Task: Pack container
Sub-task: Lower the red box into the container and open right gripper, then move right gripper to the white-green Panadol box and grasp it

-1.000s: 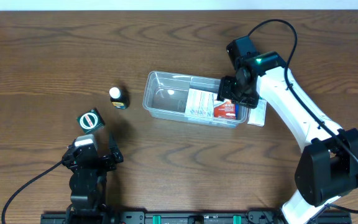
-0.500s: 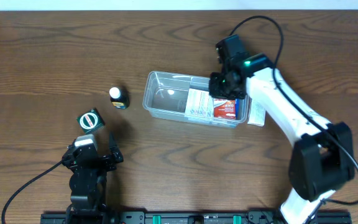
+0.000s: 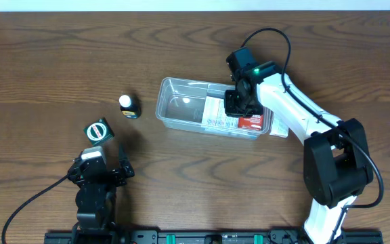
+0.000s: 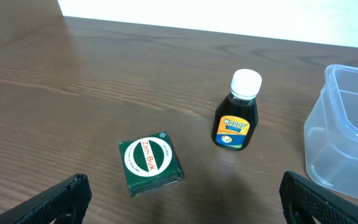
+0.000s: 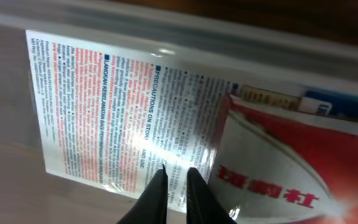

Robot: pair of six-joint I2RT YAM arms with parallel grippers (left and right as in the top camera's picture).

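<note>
The container point(image 3: 175, 87) is a clear shallow tub at mid-table, its corner also in the left wrist view point(image 4: 347, 134). Inside lie a white printed box point(image 3: 215, 112) and a red-and-white box point(image 3: 252, 122). My right gripper point(image 3: 234, 103) hangs over their shared edge inside the tub. In the right wrist view its fingers point(image 5: 176, 177) stand shut and empty above the white printed box point(image 5: 123, 106), with the red-and-white box point(image 5: 272, 168) beside them. My left gripper point(image 4: 185, 205) is wide open, short of a green square box point(image 4: 151, 165) and a dark white-capped bottle point(image 4: 236, 121).
In the overhead view the bottle point(image 3: 128, 106) and the green box point(image 3: 98, 130) sit left of the tub, and my left gripper point(image 3: 102, 169) is near the front edge. A white flat item point(image 3: 280, 127) lies against the tub's right end.
My right gripper has moved left along the tub, from its right end to above the two boxes, and its jaws have closed. The left arm has not moved.
</note>
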